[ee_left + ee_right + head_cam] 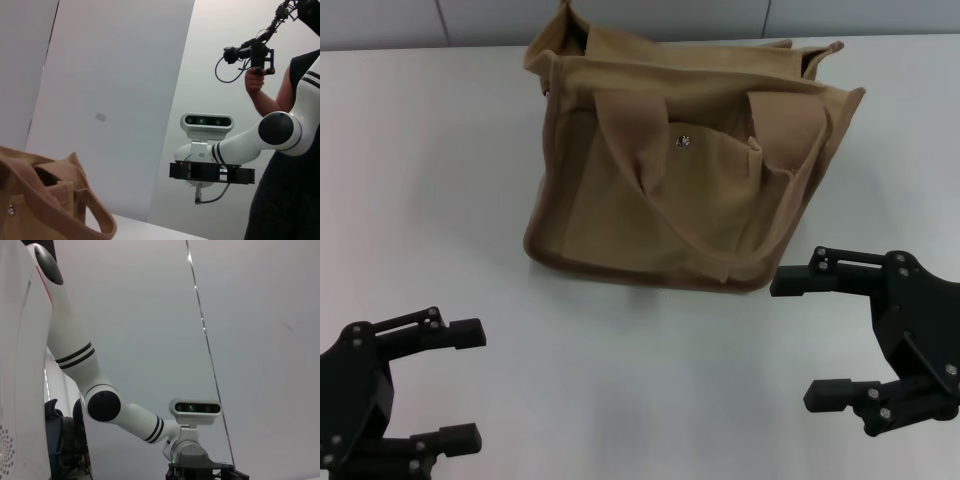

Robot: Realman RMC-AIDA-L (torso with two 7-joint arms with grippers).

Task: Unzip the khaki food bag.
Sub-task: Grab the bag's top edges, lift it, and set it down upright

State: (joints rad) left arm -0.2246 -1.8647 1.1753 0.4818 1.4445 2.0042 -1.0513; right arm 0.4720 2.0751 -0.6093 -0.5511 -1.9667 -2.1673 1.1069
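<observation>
Head view shows us the khaki food bag (pixel 685 170) sitting mid-surface on the white surface (pixel 440 170), well ahead of both arms. Our left gripper (pixel 470 385) and right gripper (pixel 795 340) hover near the front edge, jaws spread wide and holding nothing. We judge the canvas soft, light and floppy, so one side should pinch the trimmed rim to brace it while the other takes the zipper pull, which we cannot see yet.
</observation>
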